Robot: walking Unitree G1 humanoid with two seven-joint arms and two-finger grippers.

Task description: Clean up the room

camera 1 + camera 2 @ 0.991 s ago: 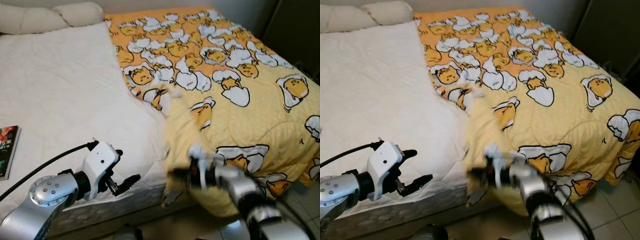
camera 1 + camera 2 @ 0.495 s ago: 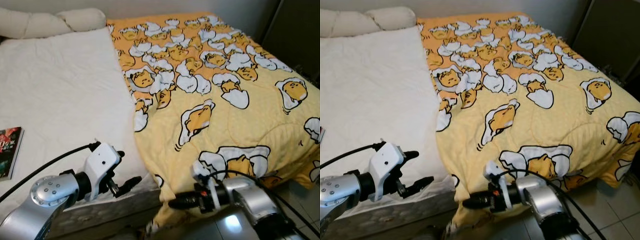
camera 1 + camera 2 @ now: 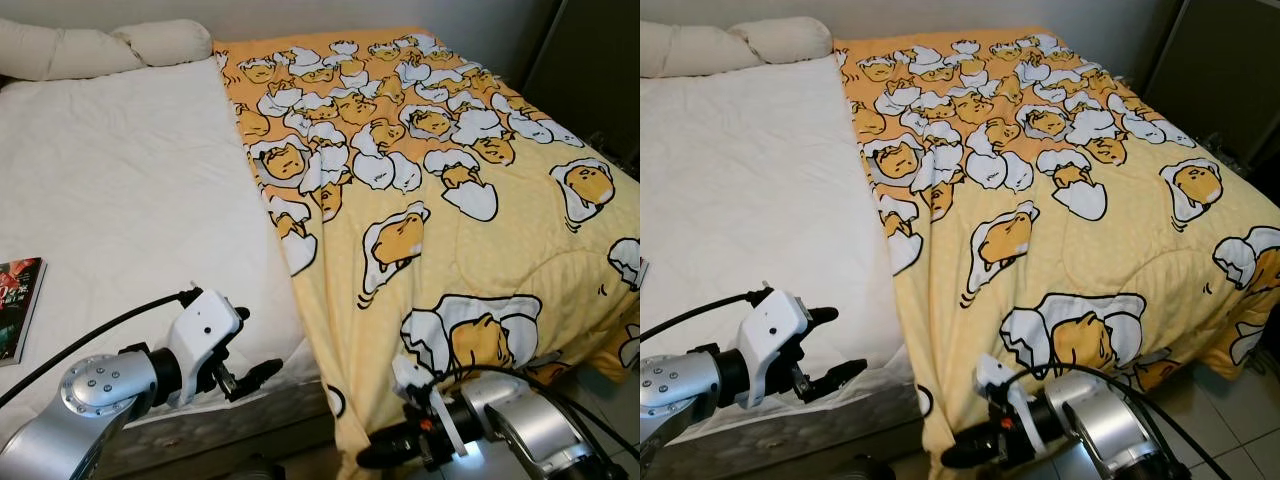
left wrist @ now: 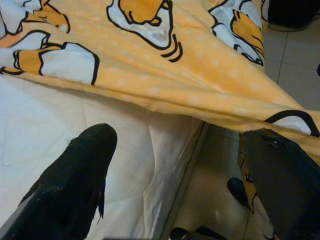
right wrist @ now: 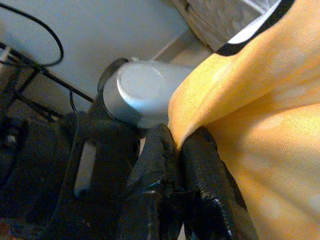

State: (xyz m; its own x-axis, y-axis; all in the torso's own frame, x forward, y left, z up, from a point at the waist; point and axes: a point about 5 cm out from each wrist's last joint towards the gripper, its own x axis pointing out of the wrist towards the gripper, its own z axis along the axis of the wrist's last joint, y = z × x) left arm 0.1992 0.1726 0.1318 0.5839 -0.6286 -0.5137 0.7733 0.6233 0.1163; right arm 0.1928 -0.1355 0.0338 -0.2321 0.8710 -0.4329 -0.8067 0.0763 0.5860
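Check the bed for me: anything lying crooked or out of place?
Yes. The blanket covers only the bed's right half, leaving the white sheet bare; the right gripper pinches its corner below the mattress edge. A book lies at the sheet's left edge.

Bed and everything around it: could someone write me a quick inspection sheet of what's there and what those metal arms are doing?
Surface: bed with a white sheet, half bare.
Job's things: yellow blanket with egg cartoons covers the bed's right half and hangs over the foot edge.
Clutter: book at the left edge; pillows at the head.
Grippers: right gripper pinches the blanket edge, low by the foot; left gripper open, empty, over the mattress edge.
Cables: black cable on the left arm.
Surroundings: tiled floor.
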